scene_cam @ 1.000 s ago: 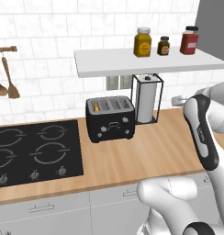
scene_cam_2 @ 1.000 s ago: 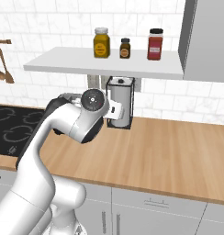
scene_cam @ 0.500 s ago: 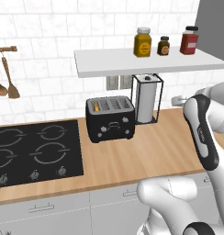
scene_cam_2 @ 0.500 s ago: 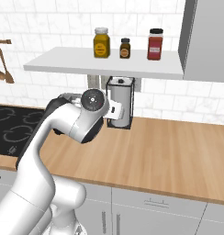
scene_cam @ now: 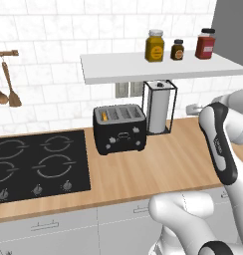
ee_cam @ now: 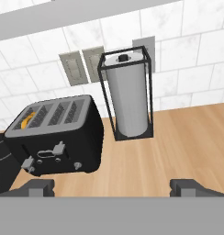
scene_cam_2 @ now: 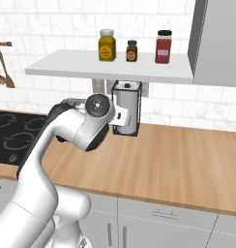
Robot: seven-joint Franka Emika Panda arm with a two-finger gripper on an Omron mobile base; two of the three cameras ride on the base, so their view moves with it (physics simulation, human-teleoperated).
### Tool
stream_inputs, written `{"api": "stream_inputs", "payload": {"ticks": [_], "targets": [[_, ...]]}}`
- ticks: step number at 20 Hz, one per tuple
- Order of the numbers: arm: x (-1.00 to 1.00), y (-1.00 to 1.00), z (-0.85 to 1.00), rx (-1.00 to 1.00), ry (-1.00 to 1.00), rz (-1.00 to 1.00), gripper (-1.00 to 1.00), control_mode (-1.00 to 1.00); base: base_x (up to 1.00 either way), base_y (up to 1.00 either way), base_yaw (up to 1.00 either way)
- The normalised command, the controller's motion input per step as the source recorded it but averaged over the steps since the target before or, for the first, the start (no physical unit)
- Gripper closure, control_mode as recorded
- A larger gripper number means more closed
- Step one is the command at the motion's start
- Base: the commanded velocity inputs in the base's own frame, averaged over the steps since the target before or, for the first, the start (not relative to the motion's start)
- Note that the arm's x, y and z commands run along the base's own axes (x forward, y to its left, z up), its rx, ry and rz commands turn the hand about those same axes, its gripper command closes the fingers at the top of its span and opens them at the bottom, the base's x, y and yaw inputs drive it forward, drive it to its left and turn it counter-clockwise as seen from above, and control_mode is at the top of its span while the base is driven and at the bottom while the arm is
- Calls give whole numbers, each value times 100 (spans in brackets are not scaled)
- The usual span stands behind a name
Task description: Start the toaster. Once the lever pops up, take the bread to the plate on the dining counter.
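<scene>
Four slots on the toaster (scene_cam: 119,128), left of centre in the left base view, standing on the wood tabletop (scene_cam: 158,164) — the bread (scene_cam: 104,116) sits in the leftmost slot, an orange edge showing. In the hand view the toaster lies at the lower left, the bread at its upper left corner. Just right of the toaster: a paper towel roll (scene_cam: 158,112) in a black wire frame. Black hob (scene_cam: 39,167) at the left edge. Three jars (scene_cam: 177,46) on the shelf above. Fingers (ee_cam: 114,187) spread wide at the bottom of the hand view, holding nothing, well apart from the toaster.
</scene>
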Motion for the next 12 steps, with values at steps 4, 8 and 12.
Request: {"api": "stream_inputs", "payload": {"ticks": [4,8,12], "targets": [[0,0,0,0,0,0,-100,-100,0,0,0],[0,0,0,0,0,0,-100,-100,0,0,0],[0,0,0,0,0,0,-100,-100,0,0,0]]}}
